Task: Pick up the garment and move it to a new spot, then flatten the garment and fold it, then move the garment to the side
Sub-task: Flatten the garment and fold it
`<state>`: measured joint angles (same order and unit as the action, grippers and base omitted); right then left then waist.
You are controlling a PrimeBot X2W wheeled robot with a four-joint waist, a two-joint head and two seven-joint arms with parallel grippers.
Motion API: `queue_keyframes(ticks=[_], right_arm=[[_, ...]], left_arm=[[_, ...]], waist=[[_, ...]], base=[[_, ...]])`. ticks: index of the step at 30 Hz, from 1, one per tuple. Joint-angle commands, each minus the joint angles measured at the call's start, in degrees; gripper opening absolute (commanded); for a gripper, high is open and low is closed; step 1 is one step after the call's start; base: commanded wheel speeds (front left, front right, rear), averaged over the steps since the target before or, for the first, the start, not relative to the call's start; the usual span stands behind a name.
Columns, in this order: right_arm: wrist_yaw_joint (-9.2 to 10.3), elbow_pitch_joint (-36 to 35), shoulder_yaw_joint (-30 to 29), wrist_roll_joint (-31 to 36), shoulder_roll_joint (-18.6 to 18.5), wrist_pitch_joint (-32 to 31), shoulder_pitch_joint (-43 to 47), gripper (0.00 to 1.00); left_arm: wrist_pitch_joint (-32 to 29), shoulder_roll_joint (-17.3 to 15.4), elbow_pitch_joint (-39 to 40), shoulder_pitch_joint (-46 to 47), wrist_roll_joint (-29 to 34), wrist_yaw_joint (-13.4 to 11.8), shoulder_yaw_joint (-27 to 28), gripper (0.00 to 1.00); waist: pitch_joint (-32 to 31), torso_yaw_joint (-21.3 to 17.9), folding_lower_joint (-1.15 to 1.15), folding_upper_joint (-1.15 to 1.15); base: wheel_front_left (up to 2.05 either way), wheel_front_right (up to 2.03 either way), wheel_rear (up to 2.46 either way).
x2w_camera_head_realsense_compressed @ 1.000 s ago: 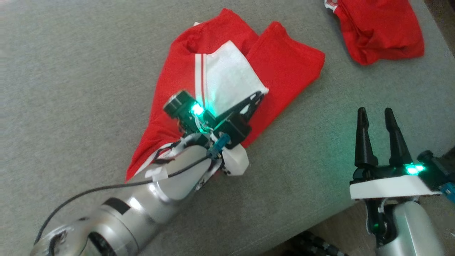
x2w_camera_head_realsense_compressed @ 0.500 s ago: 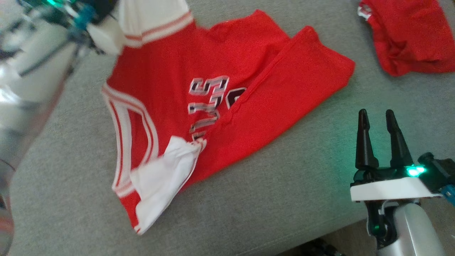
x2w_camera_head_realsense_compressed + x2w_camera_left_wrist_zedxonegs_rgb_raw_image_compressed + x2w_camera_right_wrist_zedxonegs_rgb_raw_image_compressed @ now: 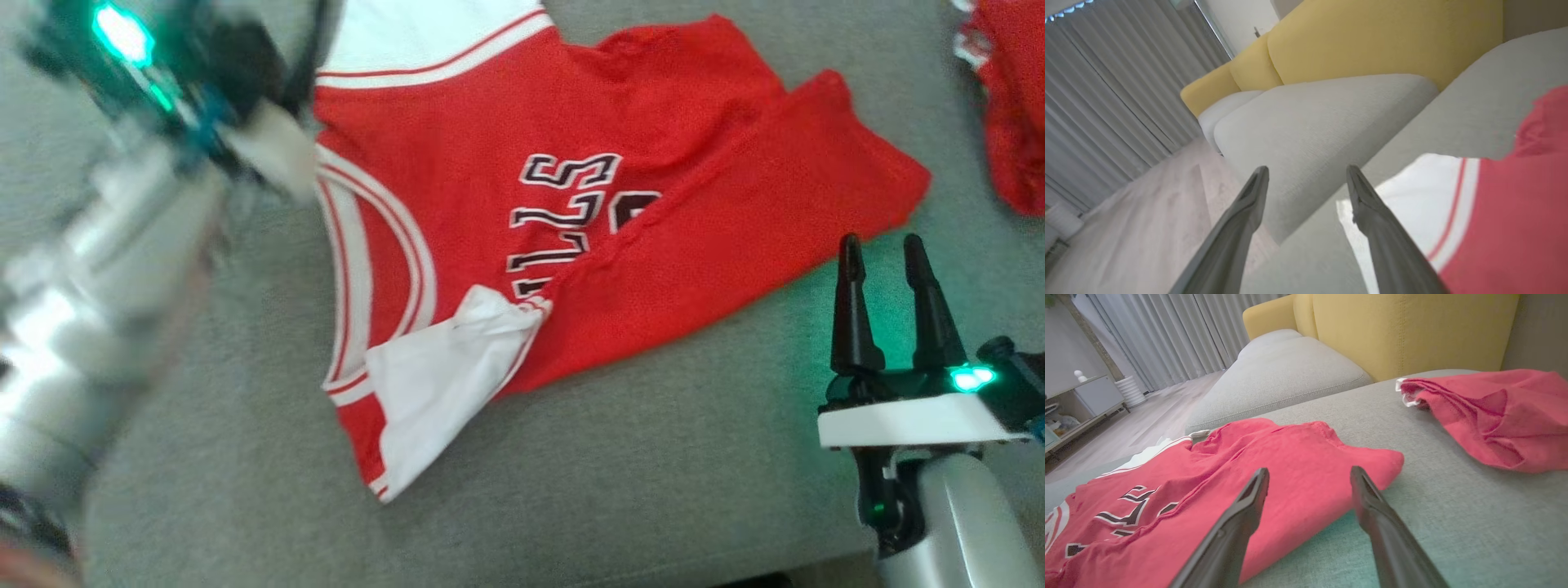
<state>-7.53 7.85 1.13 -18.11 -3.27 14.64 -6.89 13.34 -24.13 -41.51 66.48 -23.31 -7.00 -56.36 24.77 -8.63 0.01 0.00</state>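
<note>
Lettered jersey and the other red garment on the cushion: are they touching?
Apart. The right wrist view shows bare grey cushion between the lettered jersey and the crumpled red garment; the head view shows the same gap.

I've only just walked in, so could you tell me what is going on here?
The robot is laying out a red jersey on the grey cushion. Its left gripper is open at the jersey's white-trimmed edge, gripping nothing. The right gripper is open beside the jersey, holding nothing. The jersey lies partly doubled over, not yet flat. Another red garment lies apart.
</note>
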Motion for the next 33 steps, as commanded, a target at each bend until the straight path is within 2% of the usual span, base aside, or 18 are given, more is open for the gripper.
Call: queue_keyframes(ticks=[1, 6, 13, 17, 23, 33], right_arm=[[0.04, -1.5, 0.8, 0.3, -1.0, 0.4, 0.2, 1.0], [0.04, -1.1, 0.7, 0.6, -1.3, 0.4, 0.5, 1.0], [0.04, -0.6, 0.7, 0.5, -1.2, 0.4, 1.5, 1.0], [0.04, -0.6, 0.5, 0.3, -1.2, 0.4, 2.3, 1.0], [0.04, -0.6, 0.4, 0.2, -1.1, 0.4, 2.8, 1.0], [0.04, -0.6, 0.5, -0.1, -1.4, 0.4, 3.0, 1.0]], left_arm=[[0.7, -1.0, 3.3, -2.2, -1.3, -1.1, 2.5, 1.0], [1.3, 0.1, 15.0, -17.0, -6.3, -4.5, 3.3, 1.0], [1.5, 0.9, 25.9, -31.4, -10.4, -9.8, 3.2, 1.0], [1.5, 0.9, 29.1, -37.0, -12.0, -11.6, 2.8, 1.0], [0.4, 0.1, 29.3, -40.3, -12.9, -12.4, 1.8, 1.0], [-2.1, 0.3, 28.7, -42.3, -15.4, -12.0, 1.2, 1.0]], waist=[[-0.8, 2.2, -0.01, 0.0], [-3.0, 5.4, -0.01, 0.0], [-5.6, 6.0, -0.01, 0.0], [-6.3, 6.0, -0.01, 0.0], [-6.7, 5.8, -0.01, 0.0], [-6.9, 5.1, -0.01, 0.0]], base=[[0.0, 0.0, 0.0], [0.0, 0.0, 0.0], [0.0, 0.0, 0.0], [0.0, 0.0, 0.0], [0.0, 0.0, 0.0], [0.0, 0.0, 0.0]])
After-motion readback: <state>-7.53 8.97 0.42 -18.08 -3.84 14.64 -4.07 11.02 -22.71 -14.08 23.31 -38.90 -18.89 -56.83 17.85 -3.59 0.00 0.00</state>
